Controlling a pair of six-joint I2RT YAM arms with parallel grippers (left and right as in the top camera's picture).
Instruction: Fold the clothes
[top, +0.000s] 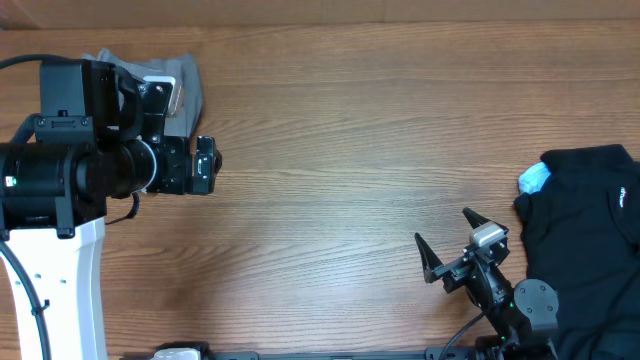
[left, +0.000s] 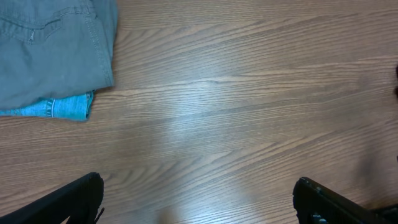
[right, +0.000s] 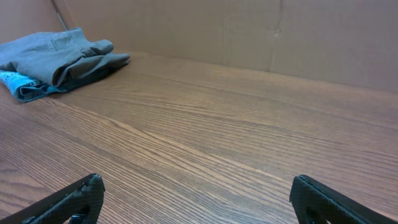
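The grey shorts (top: 186, 88) lie folded at the table's far left, partly under my left arm. In the left wrist view the grey shorts (left: 53, 50) rest on top of folded light-blue denim shorts (left: 65, 107). Both also show in the right wrist view, grey shorts (right: 59, 56) over the denim (right: 15, 82). A black garment (top: 585, 235) lies crumpled at the right edge. My left gripper (top: 206, 165) (left: 199, 199) is open and empty over bare wood beside the pile. My right gripper (top: 448, 243) (right: 196, 190) is open and empty, left of the black garment.
A small light-blue piece (top: 534, 178) sits at the black garment's upper left edge. Bare wooden table (top: 350, 150) stretches between the two arms. A brown wall (right: 249, 31) stands behind the table in the right wrist view.
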